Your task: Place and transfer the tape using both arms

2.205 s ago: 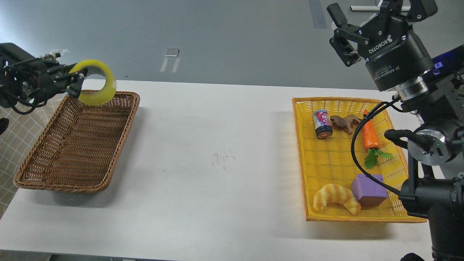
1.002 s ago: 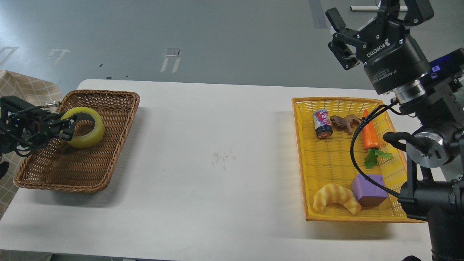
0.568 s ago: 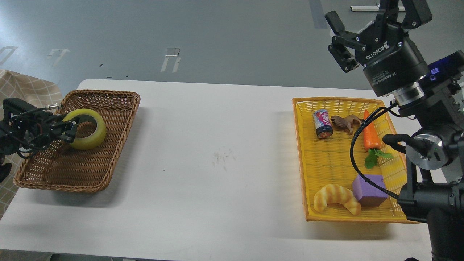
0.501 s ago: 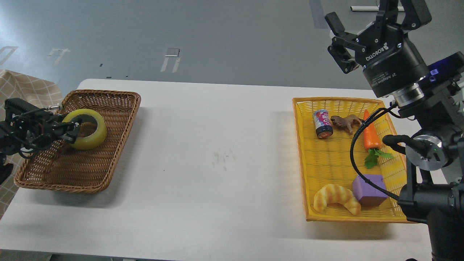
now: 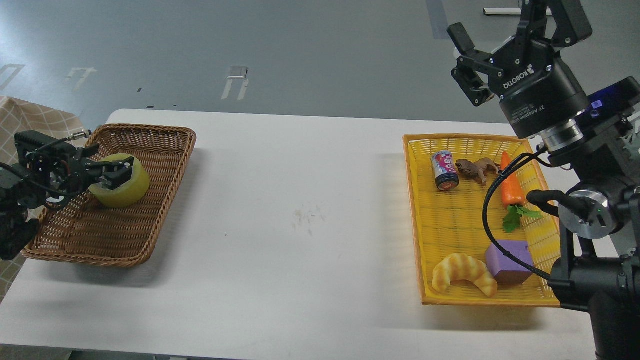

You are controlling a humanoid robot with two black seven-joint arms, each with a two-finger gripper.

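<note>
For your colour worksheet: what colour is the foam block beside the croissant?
Purple; the square purple foam block shows best in the head view.

We see a yellow, slightly translucent tape [image 5: 121, 189] lying in a brown woven wicker basket [image 5: 150, 210]. The white table [image 5: 300, 200] carries a faint grey smudge near its middle. Our left gripper [image 5: 111, 172] and right gripper [image 5: 510, 37] are black, the right one lettered in white. The other basket [image 5: 420, 240] is bright yellow with an orange rim. In it we see a can [image 5: 444, 170] patterned red, white and blue, a brown toy animal [image 5: 475, 169], an orange carrot [image 5: 511, 185] with green leaves, a purple block [image 5: 507, 262] and a golden-tan croissant [image 5: 464, 273] with paler stripes. A beige cloth [image 5: 30, 122] shows a white grid.
</note>
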